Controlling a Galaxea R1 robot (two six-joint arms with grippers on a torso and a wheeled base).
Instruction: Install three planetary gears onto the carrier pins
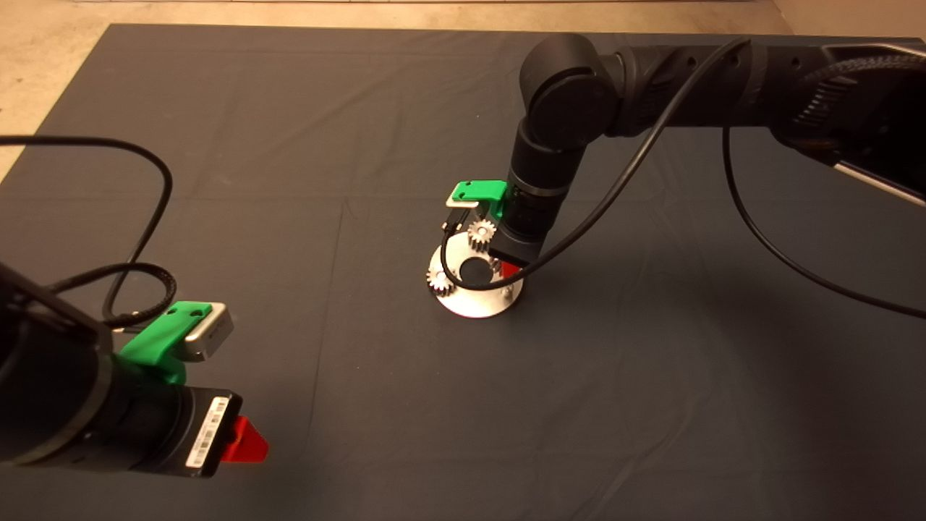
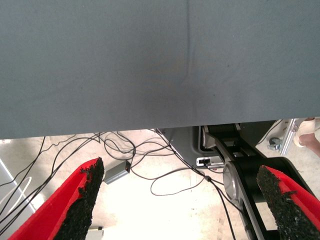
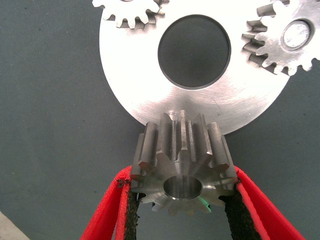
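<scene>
1. The right gripper [image 3: 182,200] hangs over the near edge of the carrier disc [image 3: 200,105], its 2 red fingers [image 3: 107,212] clamped on either side of a third planetary gear [image 3: 182,160].
2. That held gear sits between the black pads with its centre hole facing the wrist camera and its teeth running towards the disc; its far end overlaps the disc rim in the right wrist view, and I cannot tell whether it touches the disc.
3. A small bit of the third pin [image 3: 173,115] shows just beyond the held gear's far end.
4. The held gear is silver-grey metal with short, squared teeth and a smooth bore.
5. 2 other gears already sit on the disc: one seated gear [image 3: 282,42] with a pin end [image 3: 296,34] showing in its hole, and another seated gear [image 3: 131,11] cut off by the frame edge.
6. In the head view the disc [image 1: 477,300] lies flat near the middle of the dark mat [image 1: 304,217], shiny and round with a large dark centre hole, under the right arm [image 1: 564,137].
7. The left gripper [image 2: 182,200] waits at the lower left edge of the mat, its fingers [image 2: 82,200] spread apart and holding nothing, with the floor and loose cables [image 2: 145,155] beyond the mat's edge.
</scene>
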